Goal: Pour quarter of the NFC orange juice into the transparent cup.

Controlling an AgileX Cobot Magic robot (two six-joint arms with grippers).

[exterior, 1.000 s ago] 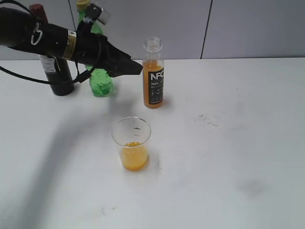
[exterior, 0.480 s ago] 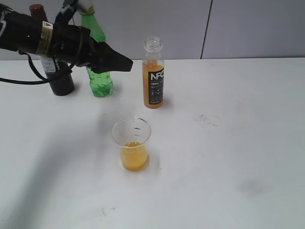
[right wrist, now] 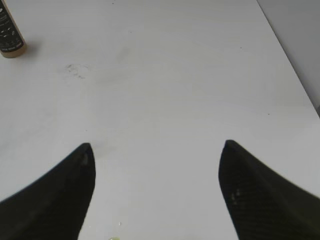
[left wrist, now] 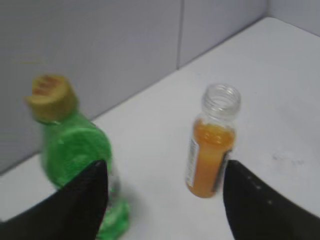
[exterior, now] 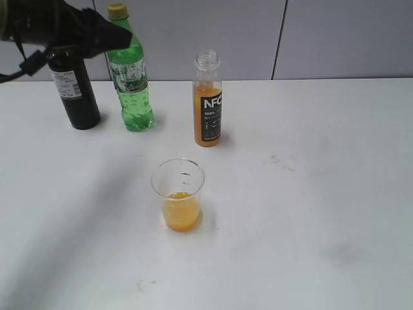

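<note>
The NFC orange juice bottle [exterior: 207,103] stands upright and capless at the table's back middle, about two-thirds full; it also shows in the left wrist view [left wrist: 212,142] and at the right wrist view's top left corner [right wrist: 10,37]. The transparent cup [exterior: 179,195] stands in front of it with orange juice in its bottom third. My left gripper [exterior: 119,39] is open and empty, high at the back left, away from the juice bottle; in its wrist view [left wrist: 162,172] nothing lies between the jaws. My right gripper [right wrist: 156,152] is open and empty over bare table.
A taller green bottle with a yellow cap [exterior: 129,74] and a dark wine bottle [exterior: 74,90] stand at the back left under my left arm. A grey wall runs behind the white table [exterior: 310,194]. Faint smudges mark the table's right half.
My left arm has pulled back to the left and upward, away from the juice bottle, uncovering the green bottle. Bottle and cup have not moved.
</note>
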